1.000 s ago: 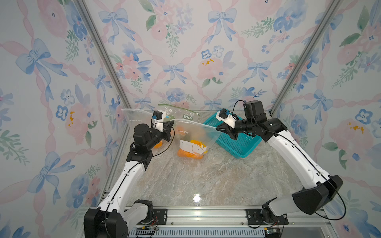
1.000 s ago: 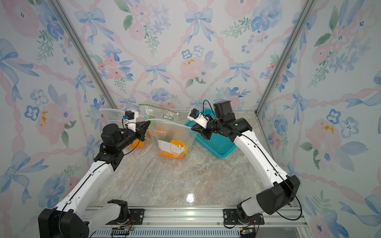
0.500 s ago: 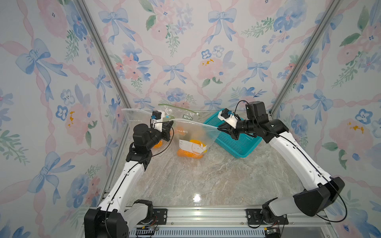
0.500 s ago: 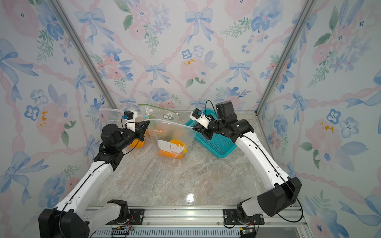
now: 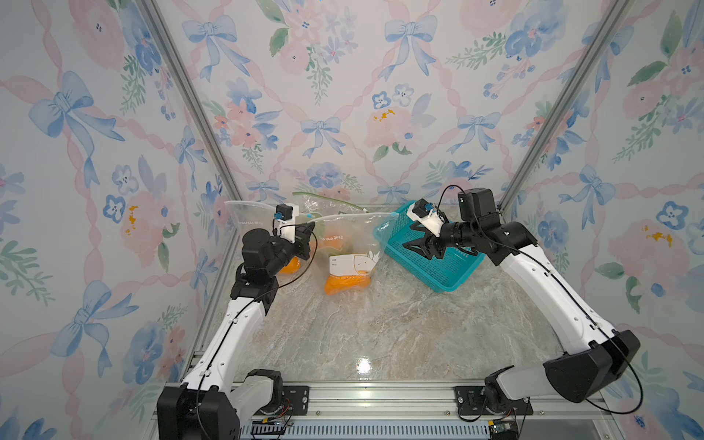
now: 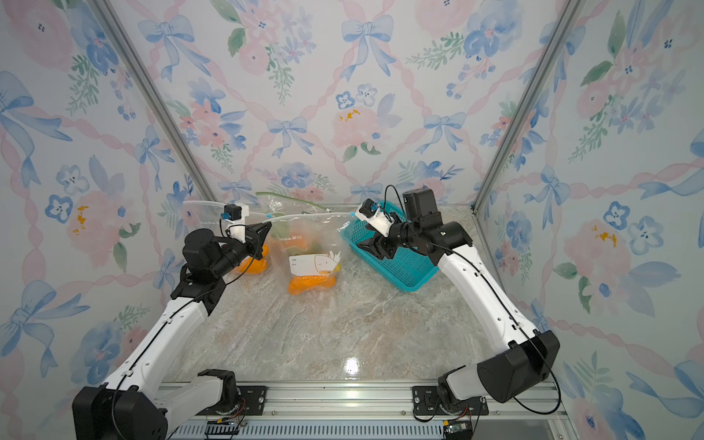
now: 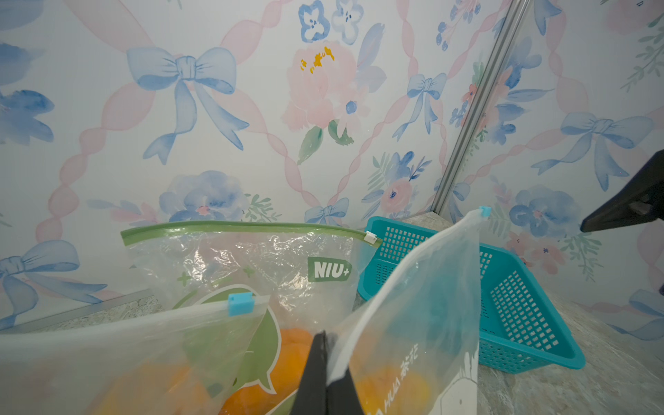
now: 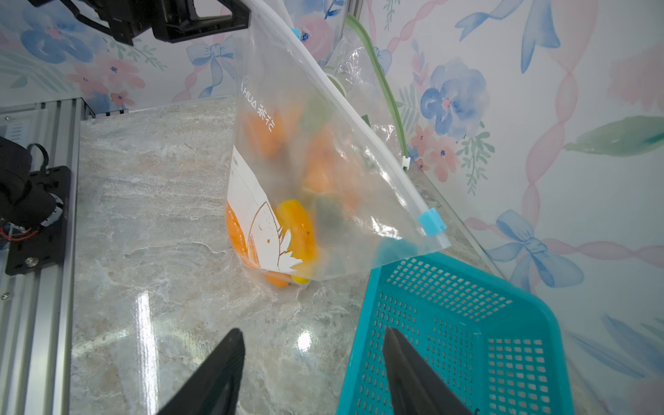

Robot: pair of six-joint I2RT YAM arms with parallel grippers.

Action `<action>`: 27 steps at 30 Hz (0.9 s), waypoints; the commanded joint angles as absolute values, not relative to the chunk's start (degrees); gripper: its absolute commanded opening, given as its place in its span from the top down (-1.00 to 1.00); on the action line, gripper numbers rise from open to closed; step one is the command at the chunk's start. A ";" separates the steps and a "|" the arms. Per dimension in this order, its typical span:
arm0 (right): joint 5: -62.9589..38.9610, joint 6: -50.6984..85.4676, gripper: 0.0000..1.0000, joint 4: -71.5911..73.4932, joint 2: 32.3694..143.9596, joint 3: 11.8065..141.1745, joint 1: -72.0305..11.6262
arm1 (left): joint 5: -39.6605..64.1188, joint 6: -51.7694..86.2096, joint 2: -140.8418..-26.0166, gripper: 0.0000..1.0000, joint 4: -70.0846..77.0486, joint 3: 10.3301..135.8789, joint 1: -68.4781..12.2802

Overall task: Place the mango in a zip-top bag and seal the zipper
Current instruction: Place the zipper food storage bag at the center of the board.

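The mango [image 8: 298, 230] is found inside the limp, slippery zip-top bag [image 8: 323, 161] beside the basket [image 5: 461, 275]. Its stiffer zipper strip [image 5: 350, 216], judged the best hold, is pinched by the left gripper [image 7: 328, 363]; the right gripper [image 8: 312, 332] is spread, empty.

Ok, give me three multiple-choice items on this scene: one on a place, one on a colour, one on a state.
1. The teal basket stands where, relative to the zip-top bag pinched by the left tool?
A. to the robot's left
B. to the robot's right
C. inside it

2. That bag's slider is:
A. blue
B. red
C. black

3. The right tool is:
A. shut on the bag
B. shut on the basket
C. open and empty

Key:
1. B, both top views show it to the bag's right.
2. A, the right wrist view shows a blue clip.
3. C, its jaws stand apart with nothing between them.
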State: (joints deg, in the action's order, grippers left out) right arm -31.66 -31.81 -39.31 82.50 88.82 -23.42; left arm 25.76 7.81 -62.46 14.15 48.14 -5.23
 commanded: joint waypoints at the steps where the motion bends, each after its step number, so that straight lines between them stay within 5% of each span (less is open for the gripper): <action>1: -32.37 -29.97 -0.53 -38.53 82.49 90.63 -23.94 | 27.68 8.88 -62.92 1.00 16.25 47.72 -5.05; 11: -29.25 -25.44 -0.99 -33.07 78.74 88.80 -23.89 | 30.33 11.33 -62.55 1.00 17.08 47.69 -5.40; 27: -27.80 6.73 -0.98 -4.50 63.57 72.28 -8.75 | 28.42 27.17 -63.72 1.00 19.29 58.05 -21.18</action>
State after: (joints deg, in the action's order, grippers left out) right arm -28.21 -1.08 -11.73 65.91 74.63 -10.26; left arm 27.35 22.63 -63.02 16.71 54.83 -20.25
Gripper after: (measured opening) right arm 0.990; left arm 0.046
